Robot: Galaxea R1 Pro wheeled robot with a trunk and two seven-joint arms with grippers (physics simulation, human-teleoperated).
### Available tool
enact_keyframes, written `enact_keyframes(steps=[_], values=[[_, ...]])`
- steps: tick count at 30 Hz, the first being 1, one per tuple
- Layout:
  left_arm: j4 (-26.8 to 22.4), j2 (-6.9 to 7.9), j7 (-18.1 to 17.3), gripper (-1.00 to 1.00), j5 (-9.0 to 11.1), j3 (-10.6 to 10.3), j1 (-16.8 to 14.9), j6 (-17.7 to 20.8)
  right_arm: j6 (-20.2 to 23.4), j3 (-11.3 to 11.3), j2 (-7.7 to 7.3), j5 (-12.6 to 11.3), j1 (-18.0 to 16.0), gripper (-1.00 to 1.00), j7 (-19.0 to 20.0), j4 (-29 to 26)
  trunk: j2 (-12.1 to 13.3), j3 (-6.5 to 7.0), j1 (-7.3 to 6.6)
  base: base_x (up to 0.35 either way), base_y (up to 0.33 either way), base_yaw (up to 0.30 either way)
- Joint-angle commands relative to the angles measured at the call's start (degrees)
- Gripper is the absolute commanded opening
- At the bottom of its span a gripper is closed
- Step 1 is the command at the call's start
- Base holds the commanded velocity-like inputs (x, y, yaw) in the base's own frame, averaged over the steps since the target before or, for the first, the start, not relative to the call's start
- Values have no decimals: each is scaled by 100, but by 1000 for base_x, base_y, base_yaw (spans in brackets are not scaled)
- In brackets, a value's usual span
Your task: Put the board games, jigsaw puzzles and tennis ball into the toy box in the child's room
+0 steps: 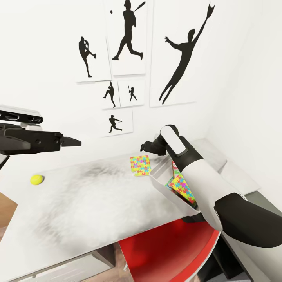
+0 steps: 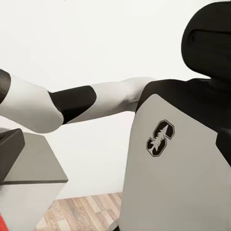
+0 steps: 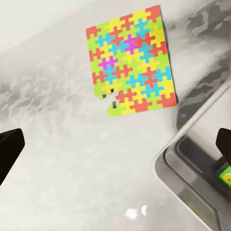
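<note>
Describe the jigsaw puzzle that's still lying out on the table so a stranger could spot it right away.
Start at the pale grey table under the wall of black sports silhouettes. Near its back edge, just beside the light grey toy box, lies the jigsaw puzzle, flat on the tabletop. Unlike the second puzzle inside the box, it lies in the open, with a few pieces missing along one edge.

Broad bare table mid-span, toy box crowding jigsaw puzzle, wall close behind

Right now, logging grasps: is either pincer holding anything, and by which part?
Nothing is held. The right pincer is open above the table near the loose jigsaw puzzle; the left pincer hangs empty.
</note>
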Motion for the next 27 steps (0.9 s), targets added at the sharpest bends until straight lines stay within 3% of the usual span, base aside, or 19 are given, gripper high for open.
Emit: enact_keyframes(steps=[1,27], values=[[2,16,-29,100,7,-16,-10,61,6,9,0,-48,-7,100,-59,-5,-12,-13,4,0,0,0],[7,130,-29,100,9,-18,-10,61,-2,42,0,13,-43,100,-42,-196,-12,-202,4,0,0,0]])
